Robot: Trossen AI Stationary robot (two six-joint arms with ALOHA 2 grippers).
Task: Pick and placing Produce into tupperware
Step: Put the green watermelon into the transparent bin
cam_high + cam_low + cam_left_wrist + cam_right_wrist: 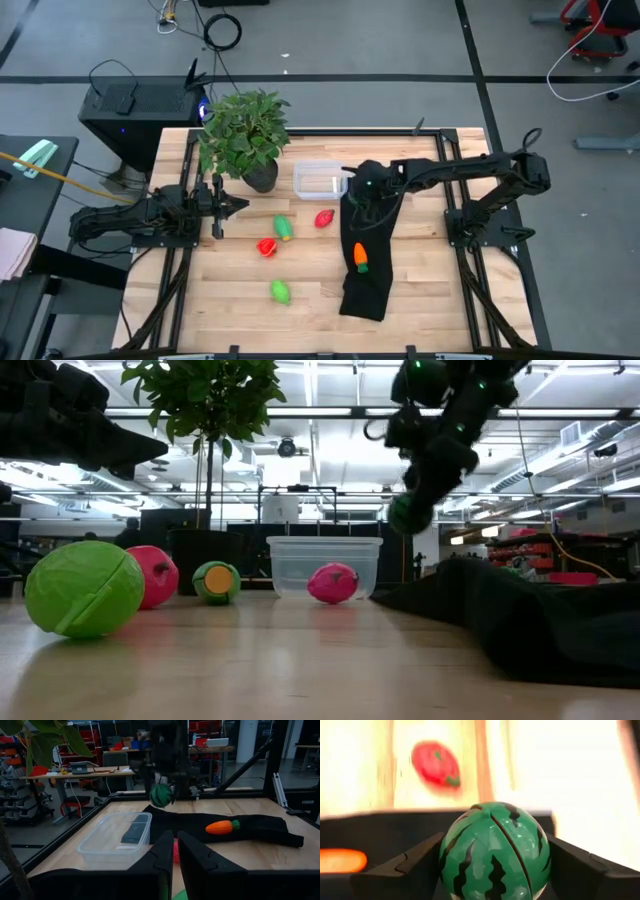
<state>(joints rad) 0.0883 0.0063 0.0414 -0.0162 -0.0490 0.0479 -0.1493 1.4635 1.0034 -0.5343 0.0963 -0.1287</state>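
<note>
In the high view the right gripper sits just right of centre, above a black cloth that runs down the table, and just right of the clear tupperware at upper centre; the left gripper rests left of centre beside the potted plant. An orange carrot lies on the cloth, a red fruit lies just below the tub, another red fruit and a light green piece lie centre-left, and a second light green piece lies lower down. In the low view the right gripper hangs in the upper right, pinching a dark green round watermelon above and to the right of the tupperware, clear of the table; the large green piece fills the lower left. In the left wrist view the left gripper's fingers stand slightly parted with nothing between them, and the watermelon hangs above the far end of the tub, with the carrot on the cloth at right. In the right wrist view the watermelon fills the lower centre, clamped between the dark fingers, with a red fruit blurred at upper left.
</note>
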